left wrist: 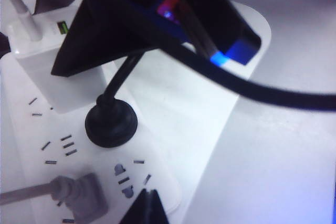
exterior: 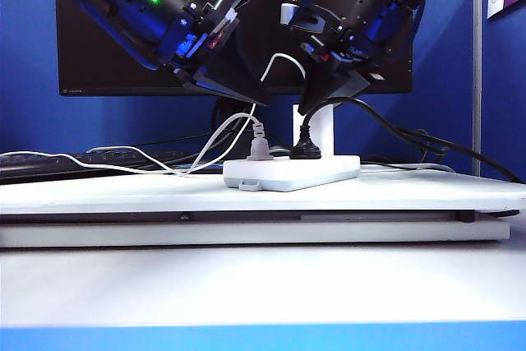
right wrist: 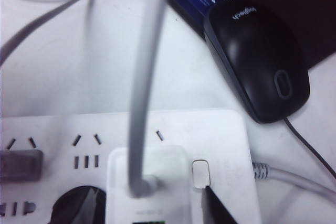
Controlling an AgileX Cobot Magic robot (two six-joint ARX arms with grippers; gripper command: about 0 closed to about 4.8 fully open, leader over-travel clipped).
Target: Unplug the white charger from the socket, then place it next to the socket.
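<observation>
Standing upright in the flat white plastic power strip (exterior: pixel 292 173), the plain white rectangular charger block (right wrist: pixel 148 182) sits at the strip's far end, still plugged in, its thin white cable rising from its top. The right gripper (right wrist: pixel 212 205) hangs directly over it; the jaws are part open, not gripping it. The left gripper (left wrist: pixel 144 208) hovers over the strip's other end, near the ribbed grey plug (left wrist: pixel 79 195), jaws shut on nothing. Only the right wrist view shows the black mouse (right wrist: pixel 257 61) beyond the strip.
</observation>
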